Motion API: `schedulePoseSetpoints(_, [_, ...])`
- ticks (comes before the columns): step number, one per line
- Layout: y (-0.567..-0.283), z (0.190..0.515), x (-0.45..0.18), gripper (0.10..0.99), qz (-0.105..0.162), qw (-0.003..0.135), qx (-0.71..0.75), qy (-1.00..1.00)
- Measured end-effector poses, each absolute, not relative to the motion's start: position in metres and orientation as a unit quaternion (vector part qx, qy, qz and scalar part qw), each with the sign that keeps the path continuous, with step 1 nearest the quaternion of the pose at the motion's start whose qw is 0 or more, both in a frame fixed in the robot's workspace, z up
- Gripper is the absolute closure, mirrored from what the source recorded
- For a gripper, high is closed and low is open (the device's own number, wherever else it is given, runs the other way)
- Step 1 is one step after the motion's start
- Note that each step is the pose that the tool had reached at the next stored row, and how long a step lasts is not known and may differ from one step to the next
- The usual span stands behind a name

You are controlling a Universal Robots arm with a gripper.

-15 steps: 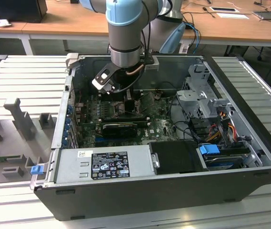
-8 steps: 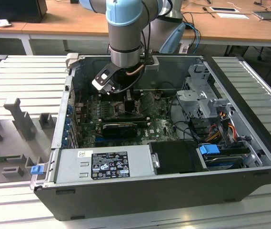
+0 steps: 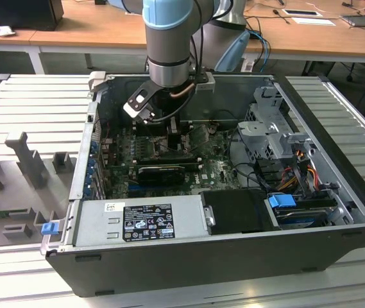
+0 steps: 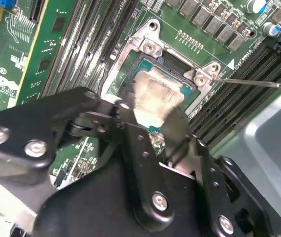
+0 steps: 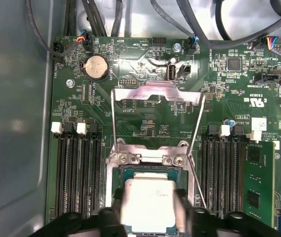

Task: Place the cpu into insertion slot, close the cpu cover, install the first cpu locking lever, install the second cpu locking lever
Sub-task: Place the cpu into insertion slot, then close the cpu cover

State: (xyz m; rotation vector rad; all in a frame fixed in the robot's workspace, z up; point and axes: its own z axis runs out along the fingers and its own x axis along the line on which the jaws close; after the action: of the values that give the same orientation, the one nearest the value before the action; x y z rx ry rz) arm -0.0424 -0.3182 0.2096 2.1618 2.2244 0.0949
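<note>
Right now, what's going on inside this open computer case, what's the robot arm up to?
The grey and blue robot arm reaches down into the open black desktop computer case. Its black gripper has its open fingers on either side of the small flat square chip with the pale silvery-beige metal top, not yet gripping it, at the square silver-rimmed socket on the green motherboard. Whether the chip is fully seated I cannot tell. The thin silvery metal cover frame is folded back open.
</note>
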Motion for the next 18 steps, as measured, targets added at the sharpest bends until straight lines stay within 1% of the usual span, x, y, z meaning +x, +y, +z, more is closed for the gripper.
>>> schedulePoseSetpoints(1, [-0.3182,0.2112,-0.0424,0.624,0.03,0.019,0.696,0.717])
schedulePoseSetpoints(2, [-0.3182,0.2126,-0.0424,0.741,0.03,0.019,0.696,0.717])
schedulePoseSetpoints(3, [-0.3182,0.2135,-0.0424,0.804,0.03,0.019,0.696,0.717])
schedulePoseSetpoints(4, [-0.3182,0.2139,-0.0424,0.863,0.03,0.019,0.697,0.717])
schedulePoseSetpoints(5, [-0.3182,0.2146,-0.0424,0.863,0.03,0.019,0.697,0.717])
schedulePoseSetpoints(7, [-0.3182,0.2159,-0.0424,0.98,0.03,0.019,0.697,0.717])
schedulePoseSetpoints(18, [-0.3182,0.2201,-0.0424,0.98,0.031,0.018,0.697,0.717])
